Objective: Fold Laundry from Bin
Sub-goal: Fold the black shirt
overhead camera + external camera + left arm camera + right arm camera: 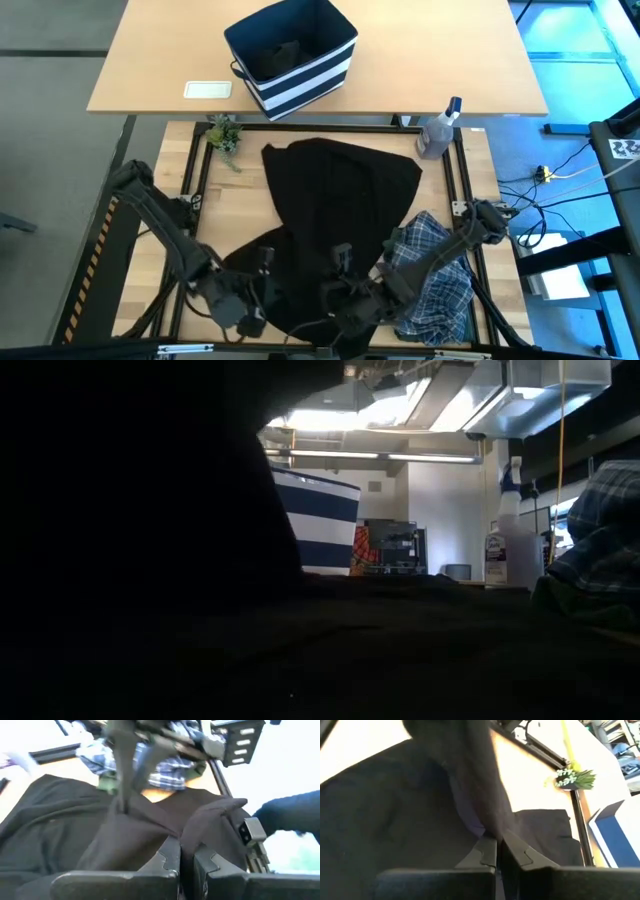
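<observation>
A black garment (335, 195) lies spread over the middle of the table, with its near edge raised at both grippers. My left gripper (258, 316) (186, 864) is shut on it at the near left. My right gripper (340, 292) (499, 854) is shut on it just to the right. A blue-and-white plaid shirt (435, 275) lies crumpled at the near right, with a bit of green cloth (107, 783) beside it. The navy, white-striped bin (295, 55) stands on the far table, with dark cloth inside. My left gripper pinches a raised fold of the black garment (197, 827) between its two shut fingers, coming in at a downward slant from the table's left. The cloth bunches over the fingertips, and the rest lies on the table. My right gripper pinches a bunched ridge of the black garment (487, 822) between its two shut fingers, slanting down toward the far left. The cloth stands up from the fingers in a steep fold, and the rest lies flat on the table beyond.
A clear spray bottle (440, 132) stands at the table's far right corner and a small green plant sprig (224, 133) at the far left. A white card (208, 90) lies on the far table. Black frame rails (462, 175) run along the work area's sides.
</observation>
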Robot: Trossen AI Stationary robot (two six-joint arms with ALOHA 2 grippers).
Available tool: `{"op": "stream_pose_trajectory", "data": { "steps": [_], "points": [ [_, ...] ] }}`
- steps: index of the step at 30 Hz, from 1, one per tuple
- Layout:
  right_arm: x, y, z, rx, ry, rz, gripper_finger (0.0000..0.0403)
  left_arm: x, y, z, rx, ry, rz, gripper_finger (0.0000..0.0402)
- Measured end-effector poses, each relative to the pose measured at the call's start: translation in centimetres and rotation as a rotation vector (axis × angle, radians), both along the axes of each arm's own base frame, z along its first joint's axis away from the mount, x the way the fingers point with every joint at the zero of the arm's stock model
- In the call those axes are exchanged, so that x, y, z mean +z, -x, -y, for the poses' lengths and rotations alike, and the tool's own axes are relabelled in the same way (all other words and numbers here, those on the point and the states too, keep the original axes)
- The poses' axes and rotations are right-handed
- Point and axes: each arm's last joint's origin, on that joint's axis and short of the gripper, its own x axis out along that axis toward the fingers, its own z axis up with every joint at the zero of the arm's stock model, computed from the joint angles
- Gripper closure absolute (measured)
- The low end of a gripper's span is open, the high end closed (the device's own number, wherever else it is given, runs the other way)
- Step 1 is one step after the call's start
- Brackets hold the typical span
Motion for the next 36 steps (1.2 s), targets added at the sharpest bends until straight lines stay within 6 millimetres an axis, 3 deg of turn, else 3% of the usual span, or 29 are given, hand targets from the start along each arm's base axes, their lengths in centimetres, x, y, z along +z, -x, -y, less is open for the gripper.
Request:
{"op": "stream_pose_trajectory", "data": {
  "steps": [9, 17, 24, 36],
  "points": [
    [1.3, 3.5, -1.2, 0.030, -0.088, -0.100, 0.0402, -3.3, -2.7, 1.9, -0.030, 0.016, -0.016, 0.0393],
    [1.0, 4.4, -1.9, 0.074, -0.208, -0.196, 0.0402, -3.6, -4.3, 2.6, -0.101, 0.075, 0.047, 0.0392],
    [0.7, 5.7, -2.6, 0.047, -0.242, -0.259, 0.0403, -5.8, -6.0, 2.9, -0.115, 0.091, 0.022, 0.0391],
    [-3.9, 7.2, -3.3, 0.004, -0.337, -0.412, 0.0403, -9.8, -9.0, 3.8, -0.134, 0.147, 0.035, 0.0391]
  ]
}}
